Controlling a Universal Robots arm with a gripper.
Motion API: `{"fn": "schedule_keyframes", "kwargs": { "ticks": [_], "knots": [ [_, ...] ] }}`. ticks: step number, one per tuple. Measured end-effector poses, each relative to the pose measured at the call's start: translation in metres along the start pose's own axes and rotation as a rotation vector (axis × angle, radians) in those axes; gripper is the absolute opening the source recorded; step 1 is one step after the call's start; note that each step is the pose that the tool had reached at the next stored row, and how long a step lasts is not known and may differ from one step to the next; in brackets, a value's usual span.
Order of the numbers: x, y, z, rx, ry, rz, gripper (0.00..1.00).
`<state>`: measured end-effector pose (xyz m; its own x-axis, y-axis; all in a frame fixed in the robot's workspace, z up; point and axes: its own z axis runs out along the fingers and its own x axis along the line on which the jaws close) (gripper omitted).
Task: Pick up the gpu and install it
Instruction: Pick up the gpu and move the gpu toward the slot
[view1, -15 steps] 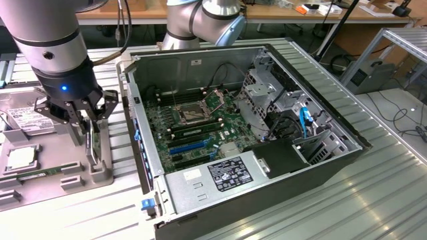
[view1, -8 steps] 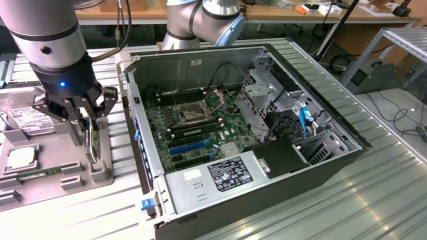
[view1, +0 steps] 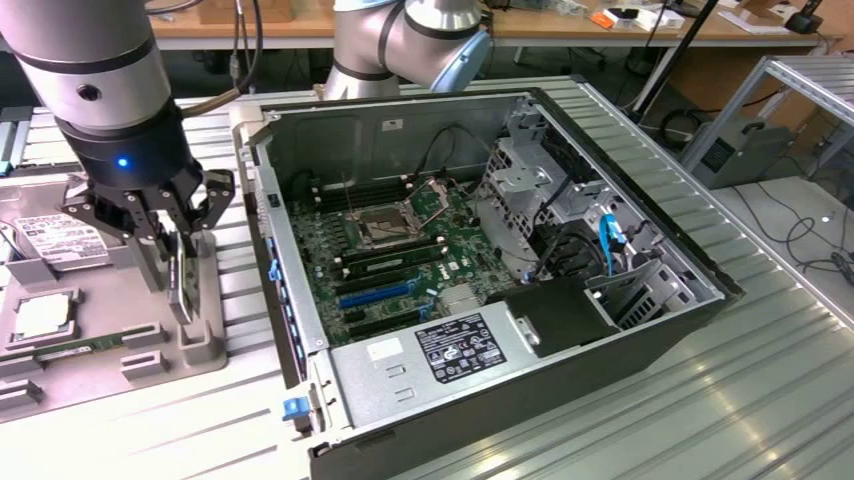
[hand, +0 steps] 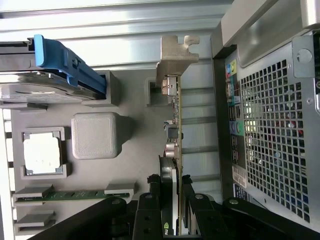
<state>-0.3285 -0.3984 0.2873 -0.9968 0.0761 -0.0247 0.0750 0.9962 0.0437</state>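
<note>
The gpu (hand: 176, 135) hangs from the gripper above the matte grey moulded tray (hand: 135, 165), at the exterior view's left beside the open steel computer case (view1: 400, 120). It is a thin green board with a black face and a bent silver bracket (hand: 172, 55). The gripper (hand: 176, 202) clamps the gpu by both faces.

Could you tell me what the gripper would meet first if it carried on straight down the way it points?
The grey tray, under the gpu held in the gripper; how close they are is unclear.
</note>
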Motion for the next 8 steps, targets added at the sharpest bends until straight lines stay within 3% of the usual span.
{"fn": "schedule_keyframes", "kwargs": {
  "ticks": [8],
  "knots": [
    [-0.0001, 0.0002, -0.0048, -0.0001, 0.0, 0.0, 0.27]
  ]
}}
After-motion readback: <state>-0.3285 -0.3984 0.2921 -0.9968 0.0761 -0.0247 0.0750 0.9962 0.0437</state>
